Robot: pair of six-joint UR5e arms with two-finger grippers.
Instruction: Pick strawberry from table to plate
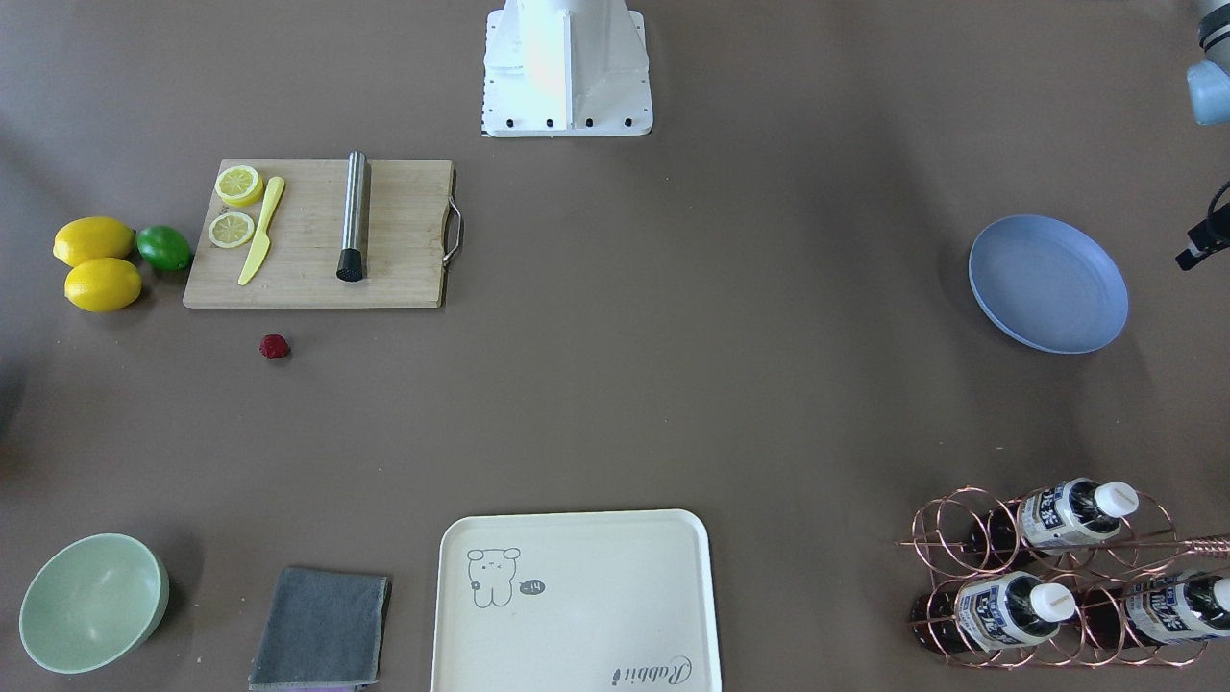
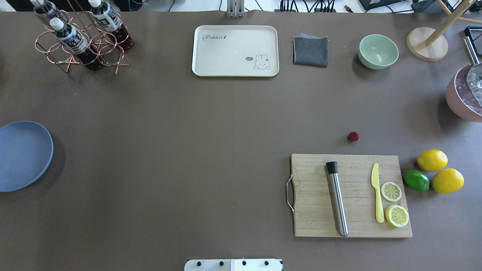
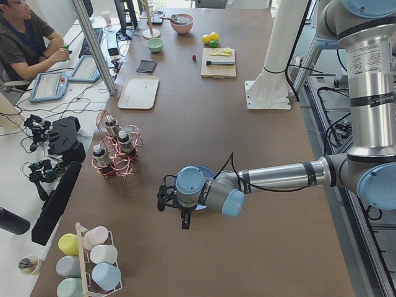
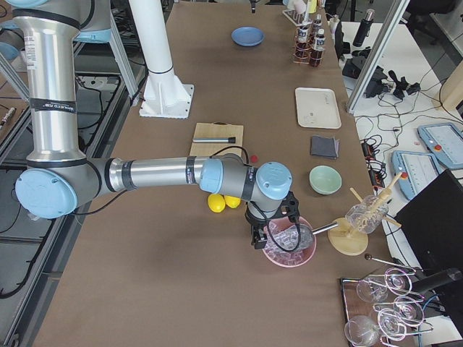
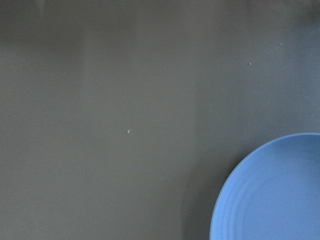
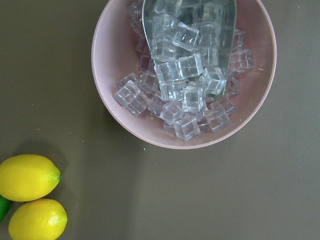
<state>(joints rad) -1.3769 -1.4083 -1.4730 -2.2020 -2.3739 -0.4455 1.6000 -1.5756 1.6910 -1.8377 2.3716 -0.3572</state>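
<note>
On the tabletop [image 1: 673, 404], just beside the wooden cutting board [image 1: 317, 240], we see the strawberry [image 1: 275, 347], well apart from the blue plate [image 1: 1047, 284]. L claw [image 3: 176, 213] hangs near the plate, R claw [image 4: 264, 237] over a pink bowl [image 6: 106, 75] w/ ice cubes. We can tell both are open.

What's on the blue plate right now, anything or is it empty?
Empty: the plate shows only its bare blue surface, and the strawberry lies on the table near the cutting board.
</note>
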